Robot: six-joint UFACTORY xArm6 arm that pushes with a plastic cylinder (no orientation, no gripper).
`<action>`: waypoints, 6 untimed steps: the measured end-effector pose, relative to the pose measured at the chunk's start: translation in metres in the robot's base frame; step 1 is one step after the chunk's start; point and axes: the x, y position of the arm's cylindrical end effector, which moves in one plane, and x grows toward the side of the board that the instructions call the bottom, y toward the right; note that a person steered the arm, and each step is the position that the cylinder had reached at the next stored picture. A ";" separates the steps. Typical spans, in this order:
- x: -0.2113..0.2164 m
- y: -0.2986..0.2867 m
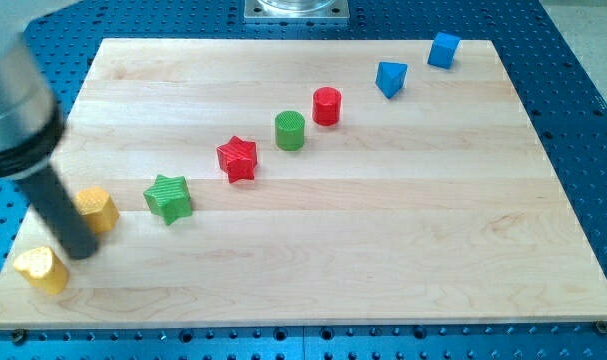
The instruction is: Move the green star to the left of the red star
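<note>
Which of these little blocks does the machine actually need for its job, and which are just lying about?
Needed:
green star
red star
my tip, at the view's left between the two yellow blocks

Lying about:
green cylinder
red cylinder
two blue blocks
two yellow blocks

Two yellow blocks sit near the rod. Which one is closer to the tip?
Both flank my tip. The yellow block toward the view's top touches the rod's side and seems closest; the heart-like yellow block at the board's corner sits slightly apart.
</note>
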 end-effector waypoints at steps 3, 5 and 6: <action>-0.009 0.114; -0.059 0.091; -0.086 0.091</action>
